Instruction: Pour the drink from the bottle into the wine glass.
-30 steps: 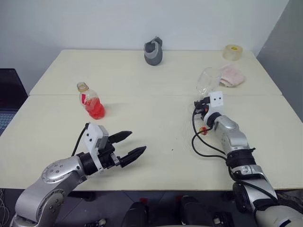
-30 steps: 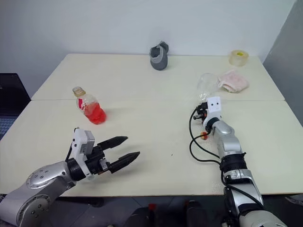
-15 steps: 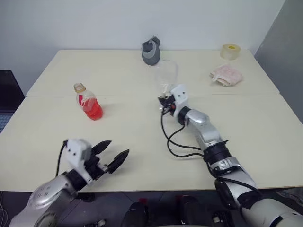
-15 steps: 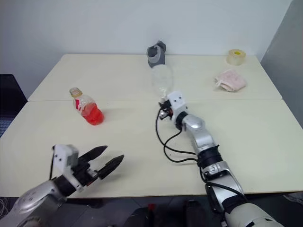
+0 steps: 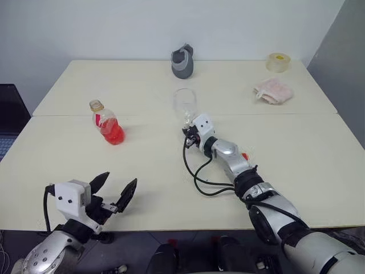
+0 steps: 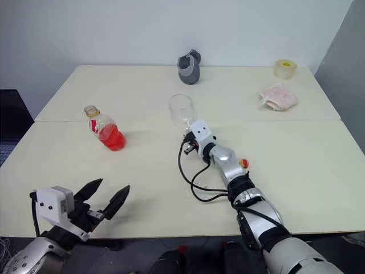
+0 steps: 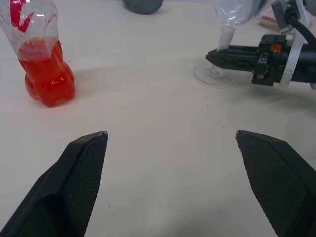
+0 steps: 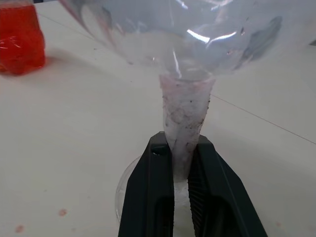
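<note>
Left wrist view: bottle (image 7: 42, 59) stands upright, long axis vertical, ahead of the left gripper (image 7: 170, 140), beyond its one finger. Label is red-white; no text legible. Drink (image 7: 48, 76) fills lower body only. Left gripper jaws spread wide, nothing between them.

Right wrist view: right gripper (image 8: 181, 148) jaws clamped on the stem of the wine glass (image 8: 185, 123), just above the foot. Glass upright, axis vertical, bowl opening up, foot at or just above the table (image 5: 142, 148); contact can't be told. Bowl holds no liquid.

Left eye view: glass sits approx. mid-table, bottle well apart beyond the closed jaws' tip. Grey shoe-like object (image 5: 183, 61), tape roll (image 5: 278, 62) and pink cloth (image 5: 274, 91) lie far from both grippers; no markings readable.
</note>
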